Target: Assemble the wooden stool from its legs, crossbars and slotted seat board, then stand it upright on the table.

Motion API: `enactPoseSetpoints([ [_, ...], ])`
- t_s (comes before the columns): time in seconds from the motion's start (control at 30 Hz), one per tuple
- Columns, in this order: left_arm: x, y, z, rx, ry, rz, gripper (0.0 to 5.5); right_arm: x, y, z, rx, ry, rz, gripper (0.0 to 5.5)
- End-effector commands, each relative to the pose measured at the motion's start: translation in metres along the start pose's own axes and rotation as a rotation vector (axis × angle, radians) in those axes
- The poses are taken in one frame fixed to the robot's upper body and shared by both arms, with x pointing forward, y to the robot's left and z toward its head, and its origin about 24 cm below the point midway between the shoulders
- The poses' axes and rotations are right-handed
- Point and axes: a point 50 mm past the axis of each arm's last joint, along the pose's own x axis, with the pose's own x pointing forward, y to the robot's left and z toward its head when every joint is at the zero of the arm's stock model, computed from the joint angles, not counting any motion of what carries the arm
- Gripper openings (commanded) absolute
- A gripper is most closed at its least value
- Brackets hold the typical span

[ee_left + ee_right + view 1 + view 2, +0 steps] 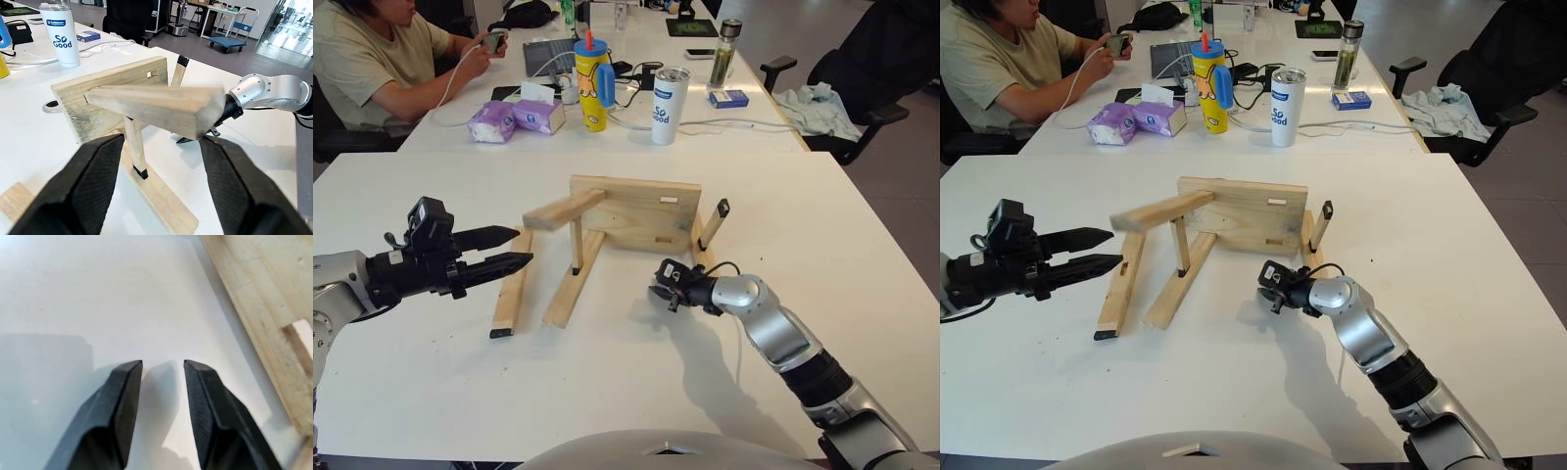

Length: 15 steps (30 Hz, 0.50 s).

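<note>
The half-built wooden stool lies on its side mid-table. Its slotted seat board [641, 211] stands on edge, and one leg [565, 209] juts from it toward the left. Two long wooden pieces [512, 284] [574, 279] lie flat in front, with a short upright piece under the jutting leg. Another black-tipped leg [713, 225] leans at the board's right end. My left gripper [525, 246] hovers open just left of the pieces, level with the jutting leg [151, 107], holding nothing. My right gripper [658, 287] points down at the bare table in front of the board, its fingers [124, 401] slightly apart and empty.
A second table behind carries a white tumbler [669, 103], a yellow bottle [592, 83], tissue packs [514, 119], cables and a laptop; a person sits at its left end. A chair [862, 108] stands at the right. The white table [431, 382] has bare room at front.
</note>
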Motion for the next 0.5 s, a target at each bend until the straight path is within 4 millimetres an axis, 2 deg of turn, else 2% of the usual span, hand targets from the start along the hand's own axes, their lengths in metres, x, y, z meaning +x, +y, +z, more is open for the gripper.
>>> enactPoseSetpoints([
  [0.03, 0.000, 0.004, 0.004, 0.006, 0.009, -0.007, 2.83, 0.007, 0.008, 0.003, 0.101, -0.075, 0.019, 1.58],
  [0.13, 0.007, 0.001, 0.002, -0.002, 0.014, -0.041, 2.83, 0.012, 0.011, 0.007, 0.115, -0.104, 0.015, 1.58],
  [0.27, 0.010, 0.007, 0.014, 0.039, -0.032, -0.023, 2.83, 0.012, 0.012, 0.012, 0.173, -0.167, 0.008, 1.58],
  [0.4, 0.022, 0.014, 0.050, 0.139, -0.139, -0.028, 2.83, 0.013, 0.008, 0.011, 0.208, -0.182, -0.020, 1.58],
  [0.5, 0.041, 0.024, 0.079, 0.212, -0.215, -0.013, 2.83, 0.015, 0.009, 0.007, 0.219, -0.174, -0.024, 1.58],
])
